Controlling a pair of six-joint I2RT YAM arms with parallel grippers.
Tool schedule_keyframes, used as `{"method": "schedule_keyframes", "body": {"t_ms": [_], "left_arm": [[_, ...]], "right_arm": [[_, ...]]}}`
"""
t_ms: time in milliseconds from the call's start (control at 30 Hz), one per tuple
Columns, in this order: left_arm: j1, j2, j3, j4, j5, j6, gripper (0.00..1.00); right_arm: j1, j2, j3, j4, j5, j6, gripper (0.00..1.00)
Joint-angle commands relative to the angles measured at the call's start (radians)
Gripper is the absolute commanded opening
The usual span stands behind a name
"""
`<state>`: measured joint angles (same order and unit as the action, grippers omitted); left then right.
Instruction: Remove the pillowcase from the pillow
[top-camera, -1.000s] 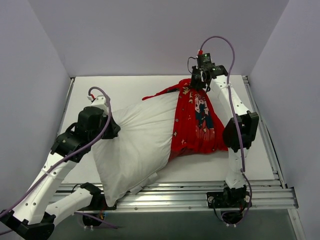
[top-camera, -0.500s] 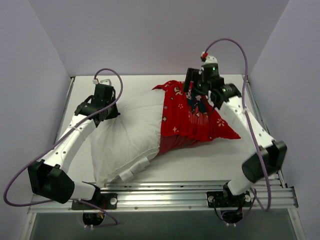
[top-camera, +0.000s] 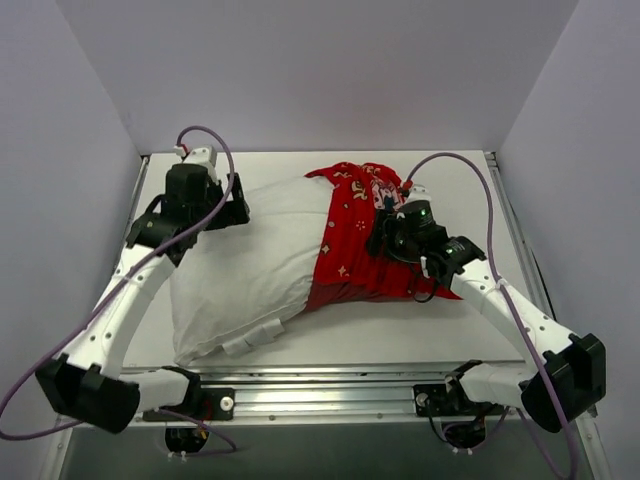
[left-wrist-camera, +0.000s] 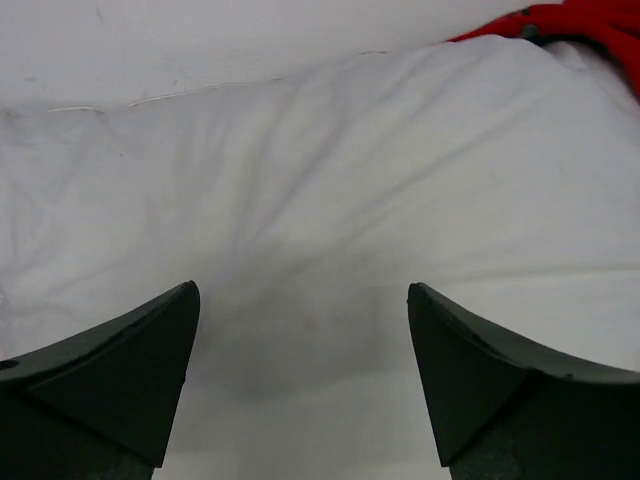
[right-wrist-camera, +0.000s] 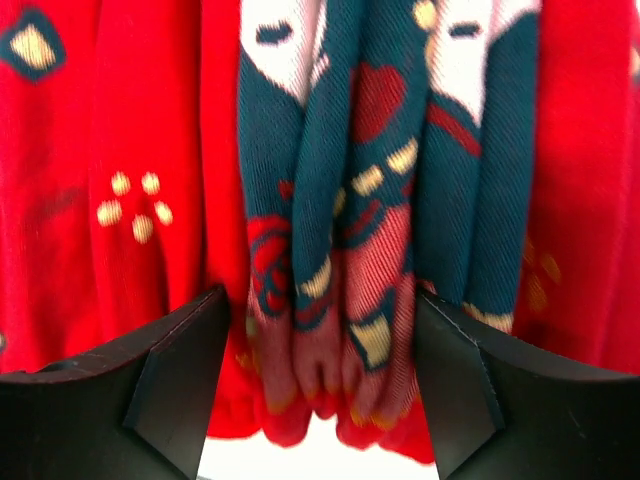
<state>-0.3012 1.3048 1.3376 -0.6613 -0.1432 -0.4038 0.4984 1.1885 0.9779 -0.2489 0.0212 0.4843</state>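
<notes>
The white pillow (top-camera: 250, 265) lies across the table, its right end inside the bunched red pillowcase (top-camera: 355, 250). My left gripper (top-camera: 238, 212) hovers over the pillow's far left corner. In the left wrist view this gripper (left-wrist-camera: 302, 290) is wide open above bare pillow cloth (left-wrist-camera: 320, 180), and a strip of the pillowcase (left-wrist-camera: 590, 20) shows at the top right. My right gripper (top-camera: 380, 238) sits low on the middle of the pillowcase. In the right wrist view it (right-wrist-camera: 320, 295) is open, with gathered folds of the pillowcase (right-wrist-camera: 340, 250) between its fingers.
White tags (top-camera: 252, 338) stick out of the pillow's near edge. A metal rail (top-camera: 400, 385) runs along the table's front and another (top-camera: 512, 210) along its right side. Grey walls close in on three sides. Bare white tabletop (top-camera: 440, 180) shows behind the right arm.
My left gripper let go of the pillow's left end and opened wide. My right gripper opened and came down from the pillowcase's far end to its middle. The pillow settled flatter.
</notes>
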Motion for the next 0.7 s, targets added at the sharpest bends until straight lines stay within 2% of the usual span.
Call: {"method": "schedule_keyframes", "body": {"t_ms": [0,133,167,267,300,433,533,667], "left_arm": [[-0.096,-0.13,-0.014,0.016,0.054,0.123,0.96],[-0.269,-0.223,-0.055,-0.05,-0.027,0.224,0.95],[-0.341,-0.231,-0.067,-0.061,-0.044,0.241,0.94],[-0.442,-0.246,-0.135,-0.084,-0.117,0.253,0.94],[-0.502,-0.234,-0.149,-0.09,-0.133,0.25,0.94],[-0.628,-0.155,-0.166,-0.121,-0.245,0.217,0.94],[-0.708,-0.057,-0.146,-0.136,-0.398,0.177,0.94],[-0.745,0.098,-0.111,-0.178,-0.634,0.061,0.94]], "right_arm": [[0.002,0.061,0.018,0.155,0.029,0.016,0.65],[0.0,0.175,0.068,0.229,0.059,-0.003,0.65],[-0.003,0.2,0.096,0.24,0.057,-0.007,0.65],[-0.004,0.301,0.175,0.275,0.054,-0.019,0.65],[-0.004,0.342,0.194,0.28,0.048,-0.021,0.65],[-0.003,0.417,0.264,0.292,0.034,-0.035,0.65],[-0.001,0.45,0.298,0.286,0.026,-0.036,0.65],[-0.001,0.459,0.292,0.295,0.01,-0.029,0.66]]}}
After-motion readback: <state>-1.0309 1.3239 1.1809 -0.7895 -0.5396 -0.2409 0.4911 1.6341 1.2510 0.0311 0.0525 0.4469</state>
